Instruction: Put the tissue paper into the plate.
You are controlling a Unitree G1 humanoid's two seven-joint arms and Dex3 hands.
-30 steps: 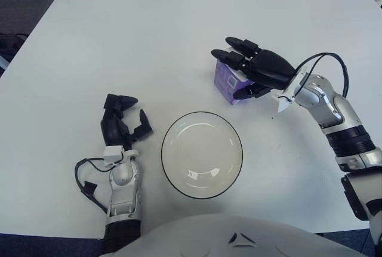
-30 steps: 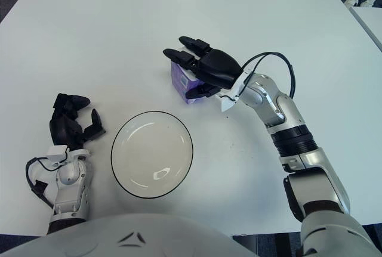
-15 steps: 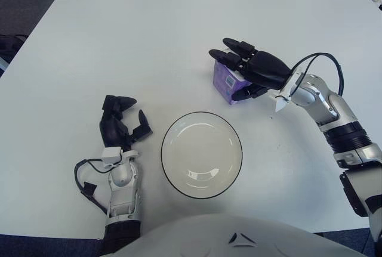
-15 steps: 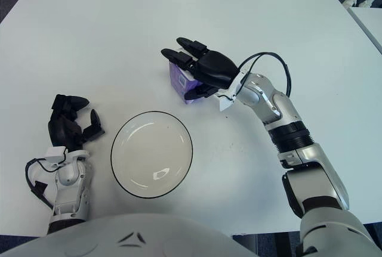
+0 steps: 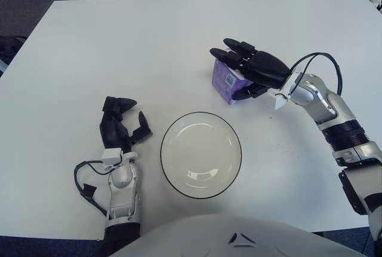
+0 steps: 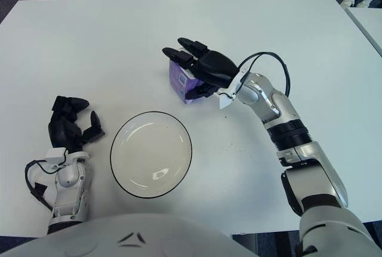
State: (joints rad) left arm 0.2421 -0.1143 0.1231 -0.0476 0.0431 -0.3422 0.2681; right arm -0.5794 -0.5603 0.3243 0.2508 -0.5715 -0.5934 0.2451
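Note:
A small purple tissue pack [image 5: 223, 83] stands on the white table behind and to the right of the plate [image 5: 163, 139], a white round dish with a dark rim. My right hand [image 5: 242, 69] lies over the pack. Its fingers stretch straight across the top and past the far left side, and the thumb sits against the near right side. Most of the pack's top is hidden by the hand. Nothing is in the plate. My left hand [image 5: 122, 123] shows to the left of the plate, fingers loosely curled and holding nothing.
The white table [image 5: 119, 42] ends in dark floor at the far and left edges. A black cable [image 5: 319, 60] loops above my right wrist.
My right hand has shifted slightly left over the tissue pack. The pack, the plate and my left hand stay where they were.

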